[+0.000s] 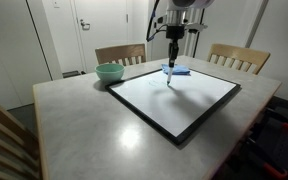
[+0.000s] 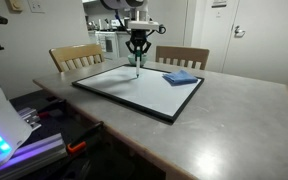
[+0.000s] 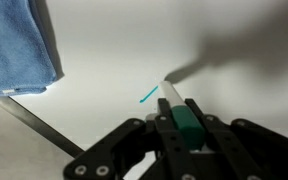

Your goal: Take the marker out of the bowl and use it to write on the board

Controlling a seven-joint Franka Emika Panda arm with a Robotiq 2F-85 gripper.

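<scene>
The claw [image 3: 188,135] is clamped around the marker [image 3: 187,118], holding it upright with its tip on the whiteboard [image 1: 174,100], at the end of a short teal stroke [image 3: 149,96]. A blue cloth [image 3: 19,50] lies nearby over the board's edge. The mint-green bowl [image 1: 109,72] sits on the tabletop [image 1: 84,135], just beside the board.

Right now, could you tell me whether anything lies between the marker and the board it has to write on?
Nothing visible does. The claw grips the marker, whose tip is down at the board beside a short teal stroke. The blue cloth lies off to one side, over the board's edge, clear of the tip.
</scene>
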